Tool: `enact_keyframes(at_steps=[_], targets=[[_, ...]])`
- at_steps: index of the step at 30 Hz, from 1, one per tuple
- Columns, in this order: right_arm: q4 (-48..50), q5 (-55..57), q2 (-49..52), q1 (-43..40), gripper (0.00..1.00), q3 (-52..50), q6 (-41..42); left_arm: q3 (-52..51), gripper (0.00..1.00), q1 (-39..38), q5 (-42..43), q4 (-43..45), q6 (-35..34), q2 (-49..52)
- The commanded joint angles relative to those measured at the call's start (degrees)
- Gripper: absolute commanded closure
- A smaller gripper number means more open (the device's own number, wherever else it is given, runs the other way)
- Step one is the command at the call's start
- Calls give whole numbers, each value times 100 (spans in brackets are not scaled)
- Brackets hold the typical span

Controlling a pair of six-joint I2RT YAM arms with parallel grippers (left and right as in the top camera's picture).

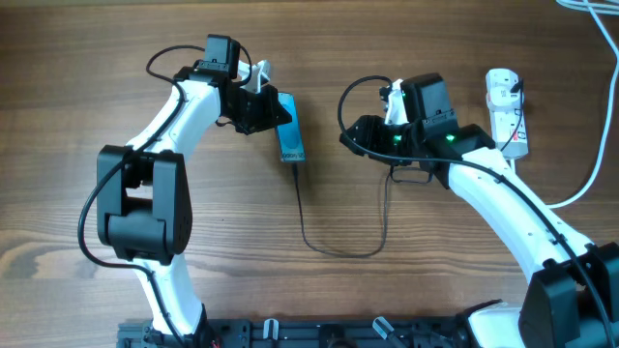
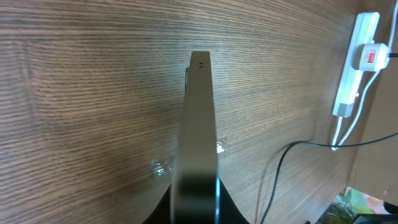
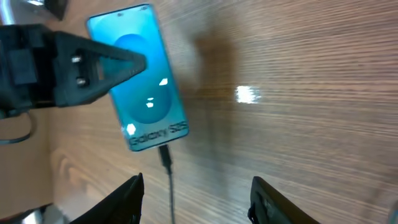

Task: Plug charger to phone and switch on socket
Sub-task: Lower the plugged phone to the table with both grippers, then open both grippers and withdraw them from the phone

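Observation:
The phone [image 1: 290,138], turquoise screen up, is tilted on its edge in my left gripper [image 1: 263,108], which is shut on it. In the left wrist view the phone [image 2: 199,118] shows edge-on between the fingers. The right wrist view shows its screen [image 3: 140,81] with the left fingers [image 3: 68,68] clamped on its side. The charger's plug [image 3: 165,155] sits at the phone's bottom edge, and the black cable [image 1: 334,249] loops across the table. My right gripper [image 3: 199,199] is open and empty, just right of the phone [image 1: 350,135]. The socket [image 1: 505,111] lies at the far right, with its red switch [image 2: 370,57].
A thick white cord [image 1: 602,145] curves from the socket along the right edge of the table. The black cable [image 2: 280,168] runs between the phone and the socket. The arm bases stand at the front edge [image 1: 290,333].

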Motion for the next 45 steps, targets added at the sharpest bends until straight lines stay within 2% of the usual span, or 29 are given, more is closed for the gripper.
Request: enact_keyframes(at_steps=[1, 7, 18, 22, 32, 36, 41, 45], targets=[[-133, 402, -42, -13, 44, 101, -136, 33, 96, -4, -31, 42, 120, 76], [-256, 507, -42, -13, 43, 101, -138, 31, 96, -4, -28, 66, -162, 442], [-323, 544, -42, -13, 43, 101, -157, 31, 96, -4, -59, 63, -160, 516], [-374, 546, -42, -13, 43, 101, -168, 26, 96, -2, -732, 66, -160, 562], [-402, 546, -42, -13, 43, 101, -229, 20, 96, -4, -763, 85, -160, 977], [-404, 546, -42, -13, 43, 101, -245, 20, 87, -2, -763, 81, -160, 977], [-407, 549, -42, -13, 43, 101, -284, 20, 86, -2, -763, 72, -160, 977], [-407, 549, -42, -13, 42, 101, -284, 20, 77, -2, -815, 17, -157, 977]])
